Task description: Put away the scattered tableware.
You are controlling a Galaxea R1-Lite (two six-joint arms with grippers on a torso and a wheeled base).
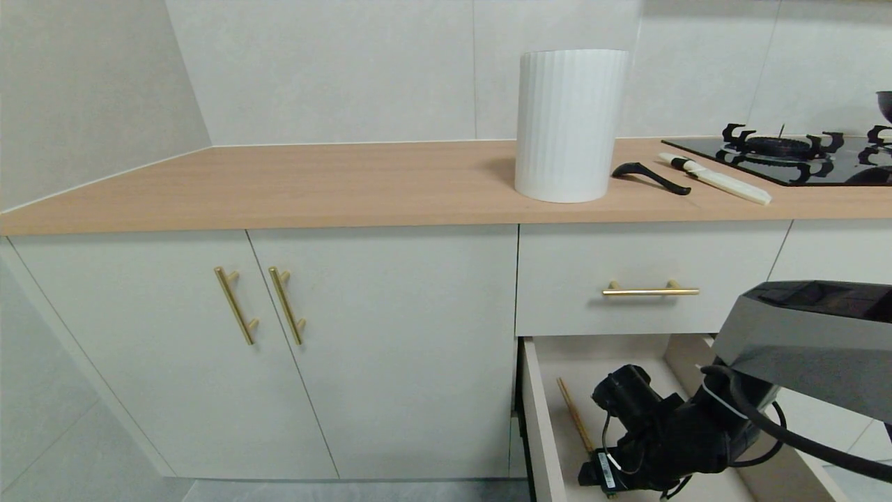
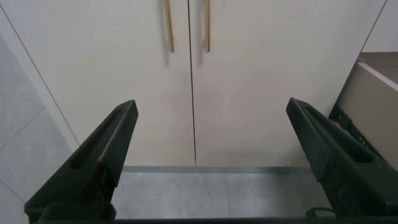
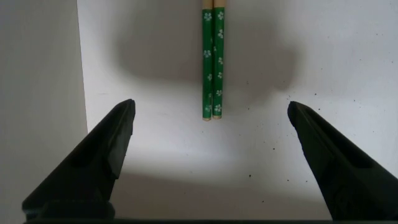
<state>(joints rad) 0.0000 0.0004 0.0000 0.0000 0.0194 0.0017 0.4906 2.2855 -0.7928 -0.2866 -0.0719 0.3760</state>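
Currently: countertop (image 1: 348,185); cabinet doors (image 2: 249,93) below, faced by left gripper (image 2: 211,106), jaws wide, empty. Open drawer (image 1: 540,418) holds right gripper (image 3: 210,107), jaws wide. White canister (image 1: 568,125) on countertop, knife (image 1: 718,179) and black spoon (image 1: 648,176) beside. Green chopsticks (image 3: 212,62) lie on drawer floor under right gripper.

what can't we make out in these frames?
- Chopsticks: head view, lower end hidden behind right arm; right wrist view, cut by the picture's edge.
- Drawer contents: head view, largely covered by that arm, cut by the bottom edge.
- Dark object by the stove: head view, cut by the right edge, unidentifiable.
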